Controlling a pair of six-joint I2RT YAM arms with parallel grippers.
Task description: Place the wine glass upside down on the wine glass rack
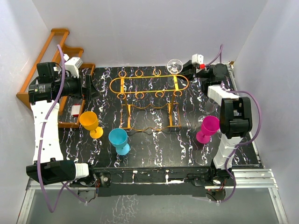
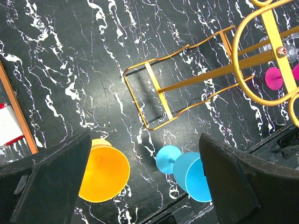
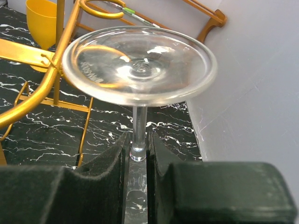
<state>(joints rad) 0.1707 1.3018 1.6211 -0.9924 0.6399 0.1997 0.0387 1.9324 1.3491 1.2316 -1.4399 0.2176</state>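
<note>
The wine glass (image 3: 140, 65) is clear; its round foot fills the right wrist view and its thin stem runs down between my right gripper's fingers. My right gripper (image 3: 139, 149) is shut on that stem, and the bowl is hidden behind the fingers. In the top view the glass foot (image 1: 174, 66) sits at the back right end of the wine glass rack (image 1: 149, 84), an orange wire frame with ring loops, with the right gripper (image 1: 187, 69) just right of it. My left gripper (image 2: 145, 186) hangs open over the table's left side (image 1: 88, 86), holding nothing.
A yellow goblet (image 1: 90, 122), a blue goblet (image 1: 119, 140) and a magenta goblet (image 1: 208, 128) stand upright in front of the rack. A stepped wooden shelf (image 1: 56, 51) leans at the back left. White walls close in behind and on both sides.
</note>
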